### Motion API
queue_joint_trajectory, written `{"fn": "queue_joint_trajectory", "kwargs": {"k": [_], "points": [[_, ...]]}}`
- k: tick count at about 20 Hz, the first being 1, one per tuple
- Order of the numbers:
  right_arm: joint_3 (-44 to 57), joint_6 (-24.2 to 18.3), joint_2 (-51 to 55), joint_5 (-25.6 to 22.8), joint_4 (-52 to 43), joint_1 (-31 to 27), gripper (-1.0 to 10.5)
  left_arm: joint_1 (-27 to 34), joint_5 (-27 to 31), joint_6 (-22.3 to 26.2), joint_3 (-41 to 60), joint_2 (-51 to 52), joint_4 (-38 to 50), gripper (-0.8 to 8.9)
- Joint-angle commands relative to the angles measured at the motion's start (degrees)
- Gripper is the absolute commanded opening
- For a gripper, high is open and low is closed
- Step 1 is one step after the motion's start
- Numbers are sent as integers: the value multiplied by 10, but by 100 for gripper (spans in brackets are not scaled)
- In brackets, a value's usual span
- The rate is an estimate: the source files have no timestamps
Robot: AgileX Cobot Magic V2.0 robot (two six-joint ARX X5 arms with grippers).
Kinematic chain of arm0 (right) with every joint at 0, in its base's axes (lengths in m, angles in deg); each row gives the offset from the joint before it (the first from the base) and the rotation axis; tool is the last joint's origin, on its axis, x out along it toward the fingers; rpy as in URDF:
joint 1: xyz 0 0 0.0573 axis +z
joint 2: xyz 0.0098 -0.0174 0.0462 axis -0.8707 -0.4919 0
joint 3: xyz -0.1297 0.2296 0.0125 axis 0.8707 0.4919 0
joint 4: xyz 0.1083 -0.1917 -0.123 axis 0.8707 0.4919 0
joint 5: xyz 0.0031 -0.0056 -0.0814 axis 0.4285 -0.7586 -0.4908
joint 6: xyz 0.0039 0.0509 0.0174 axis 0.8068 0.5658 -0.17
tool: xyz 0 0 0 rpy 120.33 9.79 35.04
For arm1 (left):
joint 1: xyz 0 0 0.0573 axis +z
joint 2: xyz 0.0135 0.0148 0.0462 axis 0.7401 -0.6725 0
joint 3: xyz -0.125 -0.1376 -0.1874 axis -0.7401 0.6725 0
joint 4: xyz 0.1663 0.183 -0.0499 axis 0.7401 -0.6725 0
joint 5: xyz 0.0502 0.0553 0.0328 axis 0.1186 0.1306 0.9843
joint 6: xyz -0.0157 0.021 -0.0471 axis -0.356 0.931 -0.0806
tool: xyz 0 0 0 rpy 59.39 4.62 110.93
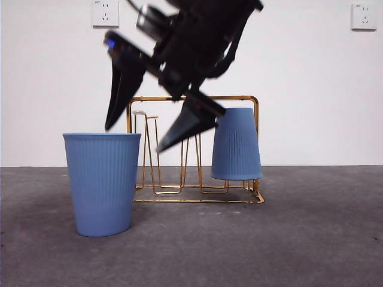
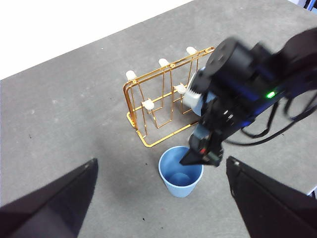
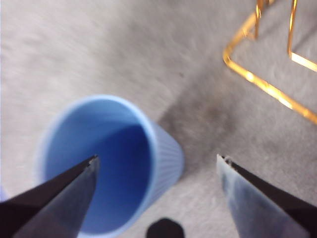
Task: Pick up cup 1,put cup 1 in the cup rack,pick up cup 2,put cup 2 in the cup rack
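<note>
One blue ribbed cup (image 1: 236, 144) hangs upside down on the right end of the gold wire cup rack (image 1: 239, 97). A second blue cup (image 1: 103, 182) stands upright on the table, in front of the rack's left end. My right gripper (image 1: 134, 138) is open and tilted just above this cup's rim. In the right wrist view, one jaw of the right gripper (image 3: 157, 158) is over the cup's mouth (image 3: 106, 163) and the other is over the table on the rack (image 3: 267, 87) side. My left gripper (image 2: 161, 160) is open and empty high above, looking down on the upright cup (image 2: 181, 172), the rack (image 2: 147, 104) and the right arm.
The grey table runs back to a white wall with two sockets (image 1: 105, 13). The rack's left prongs (image 1: 148, 116) carry nothing. The right arm (image 2: 247, 84) hides the rack's far end in the left wrist view.
</note>
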Motion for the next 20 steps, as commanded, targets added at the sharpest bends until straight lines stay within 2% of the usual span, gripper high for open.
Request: {"fn": "queue_joint_trajectory", "kwargs": {"k": [1,7,11,15,17,20], "points": [[-15,9,-30,-8,-3,3,387,1,0,3,2,-1,2,436],[-52,2,-56,-3,9,9,-8,1,0,3,2,-1,2,436],[-53,2,-56,1,28,8,-13,1,-1,3,2,-3,2,436],[-53,-26,-26,-9,61,8,-13,1,-17,1,2,-5,24,436],[-53,-42,27,-30,82,8,-12,1,-18,0,2,-5,52,436],[-53,-73,150,-99,124,8,-12,2,-49,0,2,-12,115,436]]}}
